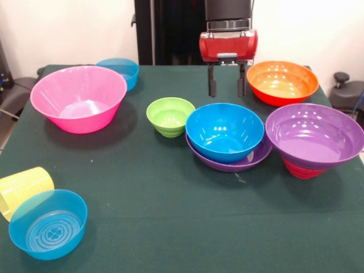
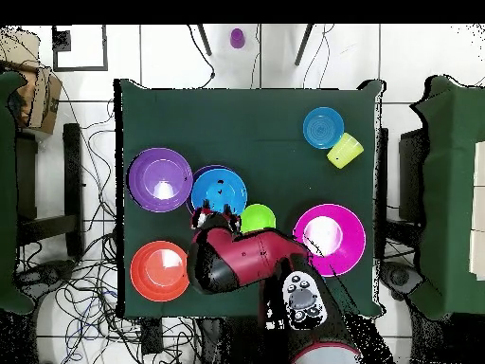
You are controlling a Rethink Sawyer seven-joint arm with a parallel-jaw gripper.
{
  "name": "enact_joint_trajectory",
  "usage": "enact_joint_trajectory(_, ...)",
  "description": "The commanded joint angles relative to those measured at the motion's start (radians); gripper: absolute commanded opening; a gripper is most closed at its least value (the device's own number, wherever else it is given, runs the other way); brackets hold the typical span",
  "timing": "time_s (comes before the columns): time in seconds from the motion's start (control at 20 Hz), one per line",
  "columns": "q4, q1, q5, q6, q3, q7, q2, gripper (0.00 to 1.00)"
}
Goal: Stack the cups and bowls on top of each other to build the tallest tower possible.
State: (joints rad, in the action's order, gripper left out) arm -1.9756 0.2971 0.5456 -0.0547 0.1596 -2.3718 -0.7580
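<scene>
My gripper point(image 1: 226, 85) hangs open and empty over the cloth, just behind the blue bowl point(image 1: 224, 131) and left of the orange bowl point(image 1: 282, 82). The blue bowl sits nested in a wide purple bowl point(image 1: 227, 164). To its right a second wide purple bowl point(image 1: 314, 135) rests on a red bowl point(image 1: 301, 169). A green bowl point(image 1: 170, 115) stands left of the blue one. At the left is the large pink bowl point(image 1: 78, 98), with a translucent blue bowl point(image 1: 119, 71) behind it. At the near left, a ribbed yellow cup point(image 1: 23, 190) lies on its side against another translucent blue bowl point(image 1: 48, 223).
In the overhead view the red arm point(image 2: 251, 261) covers the table's lower middle, with the gripper point(image 2: 210, 220) at the blue bowl's point(image 2: 218, 191) edge. A small purple cup point(image 2: 237, 38) lies on the floor beyond the table's far edge. Chairs stand on both sides.
</scene>
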Motion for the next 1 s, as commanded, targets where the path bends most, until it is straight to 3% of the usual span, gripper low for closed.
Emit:
enact_joint_trajectory(0.05, 0.088, -0.161, 0.080, -0.015, -0.142, 0.007, 0.096, 1.00)
enact_joint_trajectory(1.0, 0.109, -0.217, 0.062, -0.081, -0.220, 0.000, 0.122, 1.00)
